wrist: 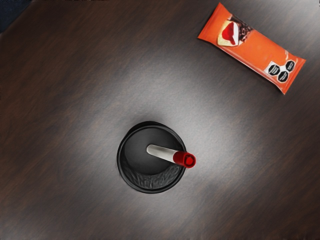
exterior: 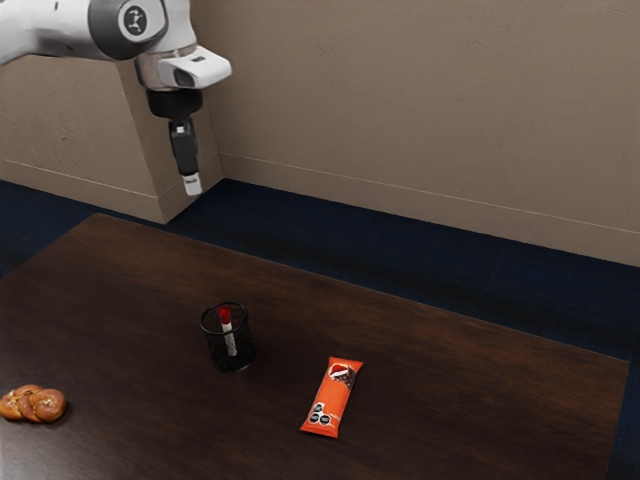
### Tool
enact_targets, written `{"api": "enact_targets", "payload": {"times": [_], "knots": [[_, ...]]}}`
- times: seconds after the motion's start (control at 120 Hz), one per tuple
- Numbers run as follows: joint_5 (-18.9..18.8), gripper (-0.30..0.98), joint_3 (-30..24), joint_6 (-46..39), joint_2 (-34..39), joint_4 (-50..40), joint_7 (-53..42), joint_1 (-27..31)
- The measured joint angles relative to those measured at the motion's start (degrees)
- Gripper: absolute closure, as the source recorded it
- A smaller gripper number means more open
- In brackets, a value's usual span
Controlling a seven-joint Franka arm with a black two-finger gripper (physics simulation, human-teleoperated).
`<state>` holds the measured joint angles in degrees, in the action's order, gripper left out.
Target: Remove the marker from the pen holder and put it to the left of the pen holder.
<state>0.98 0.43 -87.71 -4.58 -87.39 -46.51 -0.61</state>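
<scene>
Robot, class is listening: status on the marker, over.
Pincer up high, clear of marker. Marker leaning in pen holder, red end up. Orange packet apart from holder, not blocking marker.

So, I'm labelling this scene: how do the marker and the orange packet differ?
The marker leans in the pen holder, while the orange packet lies flat on the table. The marker is slim and whitish with a red end; the packet is broader and mostly orange. Both show some red.
</scene>
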Motion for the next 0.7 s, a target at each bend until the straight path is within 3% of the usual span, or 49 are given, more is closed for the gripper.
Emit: {"api": "enact_targets", "payload": {"times": [0.25,0.558,0.7], "knots": [[-0.44,0.00,-0.21,-0.27,0.69,-1.61,-1.94,-0.52],[-8.16,0.00,-4.19,-17.72,9.64,-30.42,-3.59,-2.17],[-8.12,0.00,-4.45,-25.95,6.92,-34.74,-4.07,-1.70]]}}
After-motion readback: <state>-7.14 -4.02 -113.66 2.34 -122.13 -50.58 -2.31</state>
